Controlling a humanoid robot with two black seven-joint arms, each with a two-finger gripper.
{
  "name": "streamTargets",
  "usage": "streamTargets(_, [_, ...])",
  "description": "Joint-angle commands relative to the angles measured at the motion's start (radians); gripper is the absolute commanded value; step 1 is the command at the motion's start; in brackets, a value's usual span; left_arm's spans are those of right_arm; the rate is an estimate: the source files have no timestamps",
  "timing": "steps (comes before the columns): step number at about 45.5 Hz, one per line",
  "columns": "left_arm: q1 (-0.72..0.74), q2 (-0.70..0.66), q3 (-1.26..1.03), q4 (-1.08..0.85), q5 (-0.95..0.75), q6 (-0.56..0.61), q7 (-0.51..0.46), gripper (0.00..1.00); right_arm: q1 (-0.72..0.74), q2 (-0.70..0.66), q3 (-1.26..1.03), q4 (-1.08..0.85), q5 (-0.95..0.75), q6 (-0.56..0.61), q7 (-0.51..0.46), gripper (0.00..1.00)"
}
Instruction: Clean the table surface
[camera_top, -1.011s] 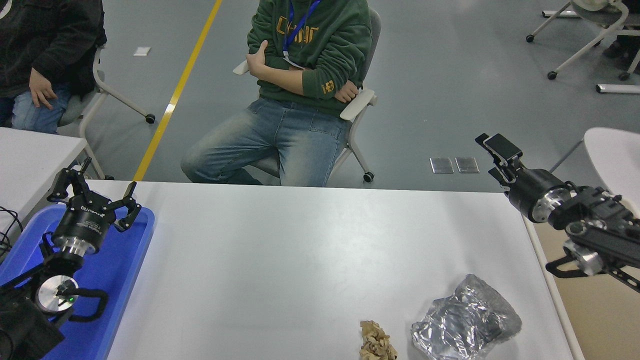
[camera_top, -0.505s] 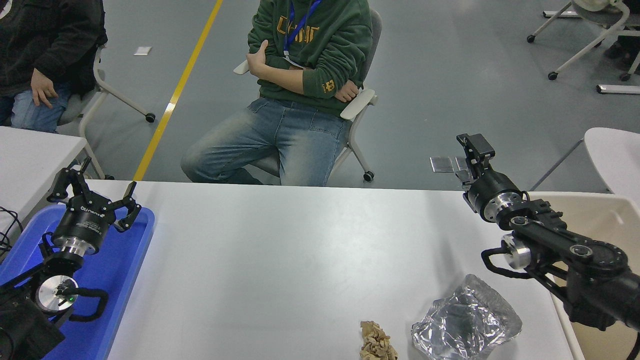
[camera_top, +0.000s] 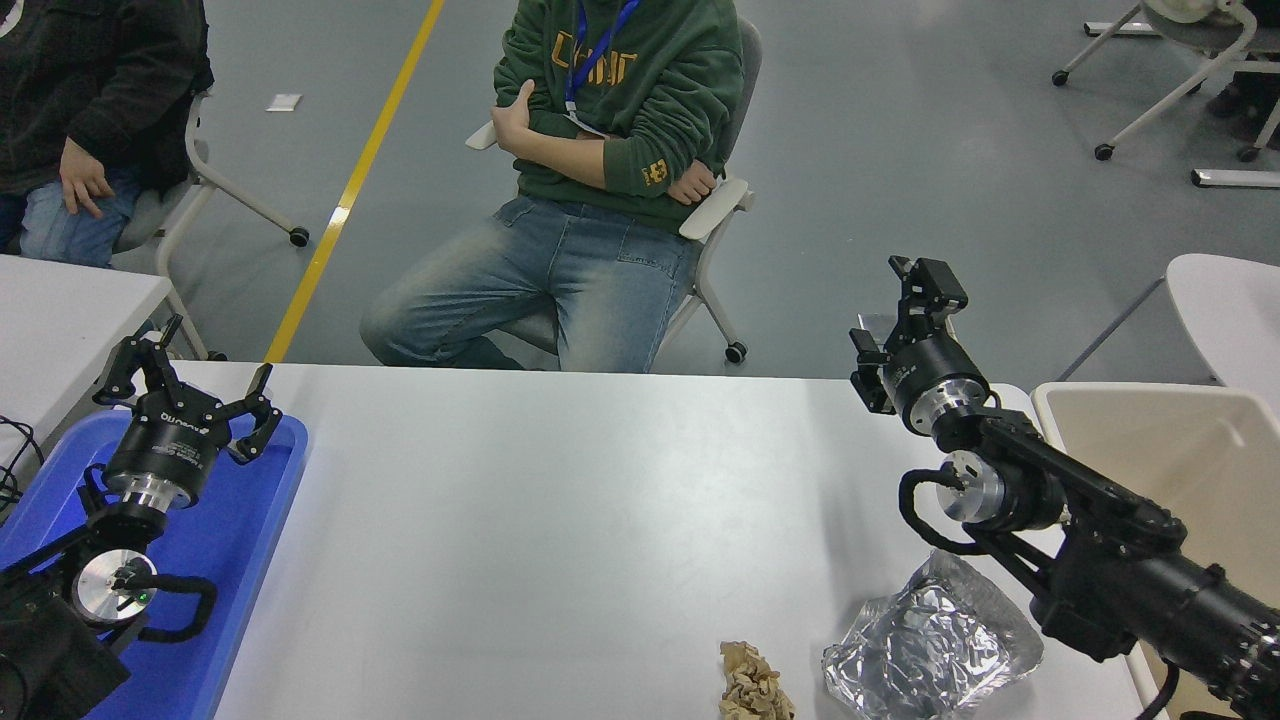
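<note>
Over the far right of the wide matte white-grey bench (camera_top: 560, 520), the right hand (camera_top: 905, 315) is hovering released; it should be swinging left, high up and beyond the crumpled silver foil wrapper (camera_top: 925, 645) near the front edge.

the right gripper (camera_top: 905, 305) hangs above the far right of the table surface (camera_top: 560, 520), its fingers seemingly apart. crumpled foil (camera_top: 930, 650) and a tan wad (camera_top: 752, 685) lie near. the left gripper (camera_top: 190, 385) sits open-fingered over a blue tray (camera_top: 260, 520).
</note>
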Motion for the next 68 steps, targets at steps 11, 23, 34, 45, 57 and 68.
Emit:
streamTargets(11, [0.000,0.000,0.000,0.000,0.000,0.000,0.000,1.00,-0.017,0.036,0.033,-0.054,0.019,0.041,0.019,0.98])
streamTargets(23, [-0.001,0.000,0.000,0.000,0.000,0.000,0.000,1.00,-0.025,0.029,0.019,-0.060,0.008,0.043,0.019,0.98])
streamTargets(34, [-0.001,0.000,0.000,0.000,0.000,0.000,0.000,1.00,-0.025,0.009,-0.004,-0.060,0.002,0.043,0.019,0.98])
streamTargets(45, [-0.001,0.000,0.000,0.000,0.000,0.000,0.000,1.00,-0.022,0.009,-0.025,-0.087,0.000,0.044,0.019,0.98])
streamTargets(57, [-0.001,0.000,0.000,0.000,0.000,0.000,0.000,1.00,0.001,-0.069,-0.142,-0.080,-0.044,0.031,0.019,0.98])
streamTargets(68, [0.000,0.000,0.000,0.000,0.000,0.000,0.000,1.00,0.049,-0.258,-0.401,-0.028,-0.155,0.037,0.018,0.98])
